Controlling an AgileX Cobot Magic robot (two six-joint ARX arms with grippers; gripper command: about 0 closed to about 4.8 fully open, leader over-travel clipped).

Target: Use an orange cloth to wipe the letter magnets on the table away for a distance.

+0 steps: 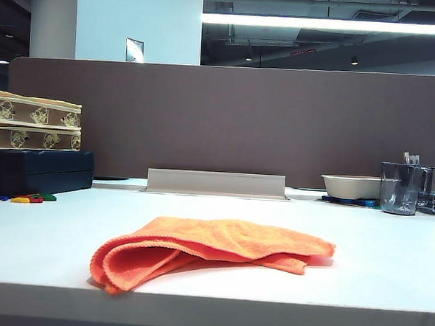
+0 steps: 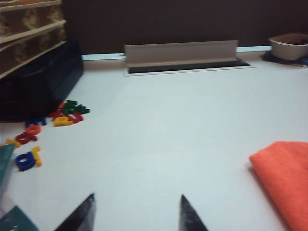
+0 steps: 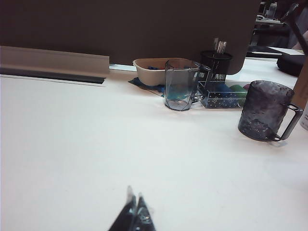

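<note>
**End effectors idle above the bench, cloth lying free**

Left end effector (image 2: 137, 211) hovers low over the white bench (image 2: 168, 120), its two dark fingertips set well apart with bare surface between them, gripping nothing. Right end effector (image 3: 134, 214) hangs over an empty patch on the right side of the bench, its two tips pressed together and holding nothing. Neither one appears in the exterior view.

An orange cloth (image 1: 205, 251), folded and rumpled, lies near the front edge of the bench, around the middle. Small letter magnets (image 2: 43, 125) in blue, red, yellow and green are scattered at the far left, just beside a dark box (image 2: 38, 82), well apart from the cloth. Two glass mugs (image 3: 180, 84) and a pale bowl (image 3: 149, 70) stand at the far right, before a brown partition (image 1: 227, 119).
</note>
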